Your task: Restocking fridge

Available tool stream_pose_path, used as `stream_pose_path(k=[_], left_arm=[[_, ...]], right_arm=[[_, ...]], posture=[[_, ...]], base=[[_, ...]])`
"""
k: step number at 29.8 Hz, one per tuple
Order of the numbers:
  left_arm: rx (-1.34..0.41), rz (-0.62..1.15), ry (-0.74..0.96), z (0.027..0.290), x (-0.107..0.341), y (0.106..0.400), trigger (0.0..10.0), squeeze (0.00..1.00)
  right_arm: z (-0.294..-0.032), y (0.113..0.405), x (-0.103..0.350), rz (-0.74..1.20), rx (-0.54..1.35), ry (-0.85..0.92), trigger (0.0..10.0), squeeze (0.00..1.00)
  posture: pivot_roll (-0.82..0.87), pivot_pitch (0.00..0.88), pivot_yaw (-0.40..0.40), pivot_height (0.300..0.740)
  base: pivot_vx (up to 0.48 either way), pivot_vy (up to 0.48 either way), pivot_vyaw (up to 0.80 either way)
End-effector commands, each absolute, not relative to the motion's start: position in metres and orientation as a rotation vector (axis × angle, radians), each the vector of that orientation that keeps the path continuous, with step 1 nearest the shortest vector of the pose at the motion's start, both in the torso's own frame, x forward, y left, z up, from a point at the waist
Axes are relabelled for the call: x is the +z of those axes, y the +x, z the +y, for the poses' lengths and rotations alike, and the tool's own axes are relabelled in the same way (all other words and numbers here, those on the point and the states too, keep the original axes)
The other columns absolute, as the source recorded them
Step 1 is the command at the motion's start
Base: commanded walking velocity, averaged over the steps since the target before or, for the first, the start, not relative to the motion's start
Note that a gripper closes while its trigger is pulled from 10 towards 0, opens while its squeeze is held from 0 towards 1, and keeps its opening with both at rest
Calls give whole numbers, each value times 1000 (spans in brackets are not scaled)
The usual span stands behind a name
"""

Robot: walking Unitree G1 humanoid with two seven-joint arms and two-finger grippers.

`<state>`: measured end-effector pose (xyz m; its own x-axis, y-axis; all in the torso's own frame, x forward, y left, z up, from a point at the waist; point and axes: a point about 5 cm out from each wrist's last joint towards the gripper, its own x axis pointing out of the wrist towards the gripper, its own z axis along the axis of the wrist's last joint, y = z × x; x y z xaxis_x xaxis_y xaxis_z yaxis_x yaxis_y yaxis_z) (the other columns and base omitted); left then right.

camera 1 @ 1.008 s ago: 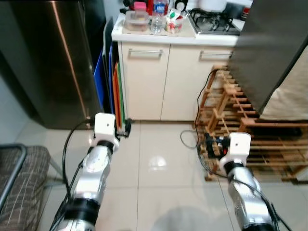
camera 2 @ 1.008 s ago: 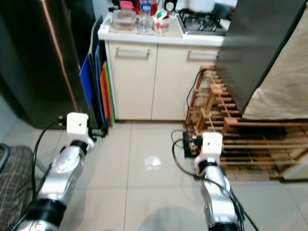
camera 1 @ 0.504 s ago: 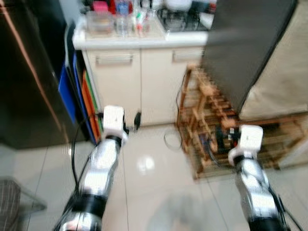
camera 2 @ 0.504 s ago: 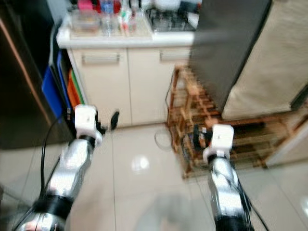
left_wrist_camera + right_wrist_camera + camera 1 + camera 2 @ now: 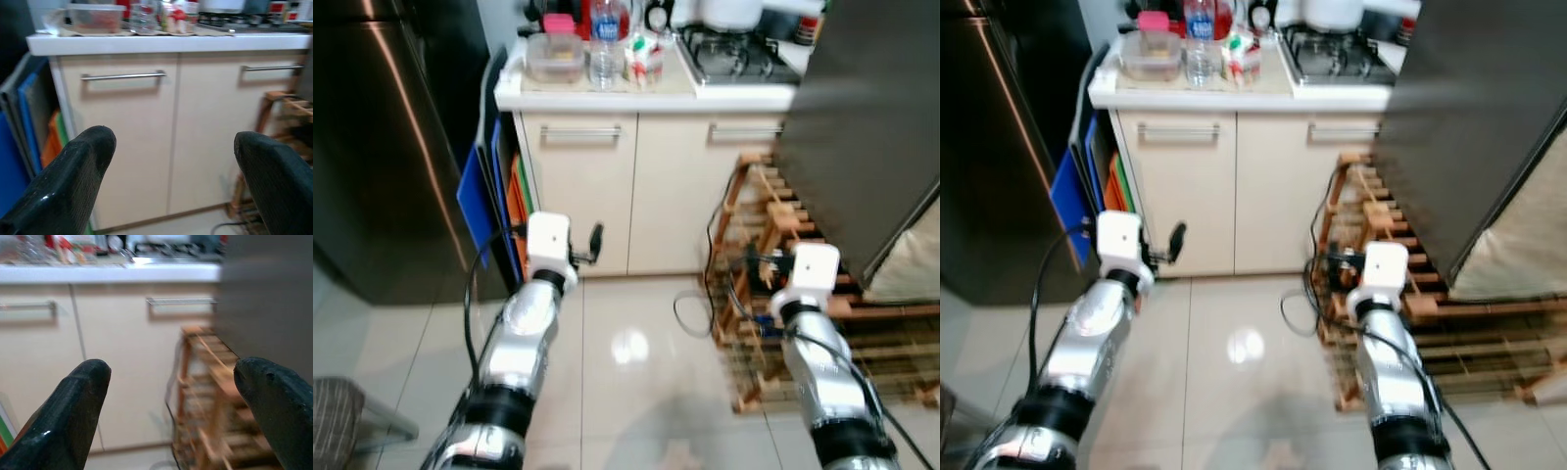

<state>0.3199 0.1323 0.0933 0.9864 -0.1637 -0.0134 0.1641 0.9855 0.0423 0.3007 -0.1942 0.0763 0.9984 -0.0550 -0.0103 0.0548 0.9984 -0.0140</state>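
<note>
Fridge (image 5: 391, 147): standing tall and dark, doors shut, forward and to the robot's left.
Left gripper (image 5: 171, 161): hanging nearer it, fingers spread, empty.
Right gripper (image 5: 171, 396): also splayed, empty, facing the wooden rack (image 5: 773, 235).
Stock (bottle (image 5: 603, 44), tub (image 5: 555, 59)): sitting on counter (image 5: 607, 96) ahead.

A dark fridge (image 5: 382, 147) runs off the frame's left and top edges. The grey side of a big cloth-covered object hides the counter's right end and part of the wooden rack (image 5: 773, 255). Labels on the water bottle (image 5: 604, 44) and carton (image 5: 644, 59) are too small to read. The right wrist view is blurred throughout.
</note>
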Motion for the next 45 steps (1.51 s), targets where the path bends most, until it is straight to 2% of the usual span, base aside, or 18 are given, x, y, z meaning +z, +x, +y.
stream_pose_path(k=[1, 14, 16, 27, 33, 44, 45], left_arm=[[-146, 19, 62, 140, 92, 321, 10000, 0], [-123, 29, 75, 146, 92, 322, 10000, 0], [-143, -6, 133, 144, 97, 323, 10000, 0], [-133, 4, 108, 148, 97, 324, 10000, 0], [-143, -9, 114, 147, 99, 324, 10000, 0], [-82, -71, 145, 149, 109, 323, 10000, 0], [-45, -30, 91, 148, 109, 325, 10000, 31]], right_arm=[[-188, 302, 74, 17, -45, -2, 10000, 0], [-184, 300, 68, 32, -38, 3, 10000, 0], [-184, 299, 66, 35, -35, 2, 10000, 0], [-181, 300, 65, 42, -34, 29, 10000, 0], [-179, 301, 78, -34, -8, -44, 10000, 0], [-179, 311, 103, -120, -20, 0, 10000, 0], [-180, 311, 105, -123, -18, 11, 10000, 0]], posture=[[89, 0, -15, 740], [94, 0, -11, 740], [94, 0, -9, 740], [96, 0, -2, 740], [102, 0, -8, 740], [116, 0, -33, 740], [120, 0, -45, 740]], base=[[480, 0, 0], [480, 0, 0], [480, 0, 0], [480, 0, 0], [480, 0, 0], [426, 91, 0], [0, 0, 0]])
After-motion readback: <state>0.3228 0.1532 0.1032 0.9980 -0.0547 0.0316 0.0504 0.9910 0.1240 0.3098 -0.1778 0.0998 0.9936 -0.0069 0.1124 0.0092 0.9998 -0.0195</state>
